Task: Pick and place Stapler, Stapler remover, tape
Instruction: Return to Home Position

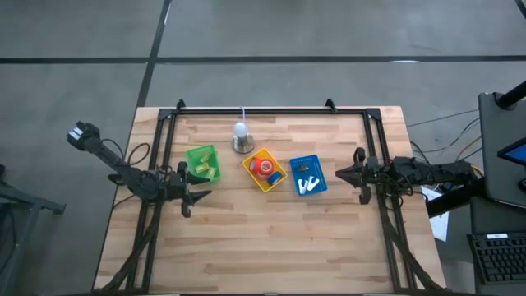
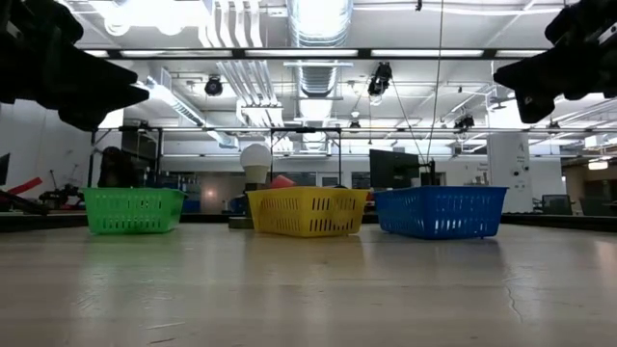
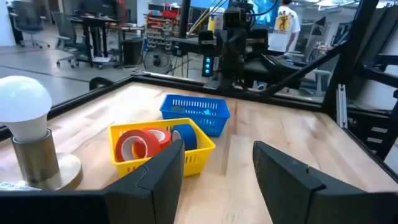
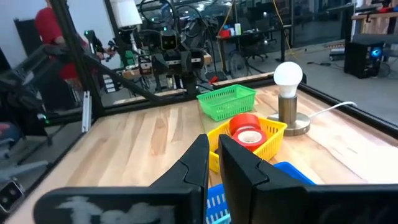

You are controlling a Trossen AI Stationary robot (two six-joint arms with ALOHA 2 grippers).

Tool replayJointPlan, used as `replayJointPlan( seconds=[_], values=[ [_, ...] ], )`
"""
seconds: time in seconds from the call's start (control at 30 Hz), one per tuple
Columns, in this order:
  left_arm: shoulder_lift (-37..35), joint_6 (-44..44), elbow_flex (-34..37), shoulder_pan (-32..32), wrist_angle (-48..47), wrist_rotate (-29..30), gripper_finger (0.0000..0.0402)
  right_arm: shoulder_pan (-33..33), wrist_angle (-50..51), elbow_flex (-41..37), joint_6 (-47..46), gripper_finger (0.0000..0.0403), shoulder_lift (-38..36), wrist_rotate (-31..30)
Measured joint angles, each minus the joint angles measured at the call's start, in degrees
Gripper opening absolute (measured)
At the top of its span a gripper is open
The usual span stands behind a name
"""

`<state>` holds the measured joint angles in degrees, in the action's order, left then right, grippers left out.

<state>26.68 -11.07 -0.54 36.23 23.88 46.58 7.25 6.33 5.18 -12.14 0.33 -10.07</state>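
Note:
Three small baskets stand in a row on the table: green [image 1: 203, 163], yellow [image 1: 264, 169] and blue [image 1: 307, 175]. The yellow basket holds the tape: red to orange rolls [image 3: 134, 144] and a blue roll [image 3: 183, 135]. White items [image 1: 307, 184] lie in the blue basket and yellow-green items [image 1: 207, 169] in the green one. My left gripper [image 3: 219, 149] is open, hovering left of the baskets and pointing at them. My right gripper [image 4: 213, 155] is shut, hovering right of the blue basket. Neither touches anything.
A lamp with a white bulb [image 1: 241, 136] stands on a round base just behind the baskets, its cord running to the far edge. A black frame [image 1: 255, 109] rims the table's far and side edges. Bare wood [image 1: 263, 247] lies in front of the baskets.

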Motion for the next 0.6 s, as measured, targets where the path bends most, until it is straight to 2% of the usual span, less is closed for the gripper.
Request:
replayJointPlan(
  seconds=[0.6],
  values=[
    [0.07,-2.58,0.02,0.02,-5.57,-0.64,0.0195,0.0,0.98,-1.56,2.06,0.0034,0.2,-0.15]
  ],
)
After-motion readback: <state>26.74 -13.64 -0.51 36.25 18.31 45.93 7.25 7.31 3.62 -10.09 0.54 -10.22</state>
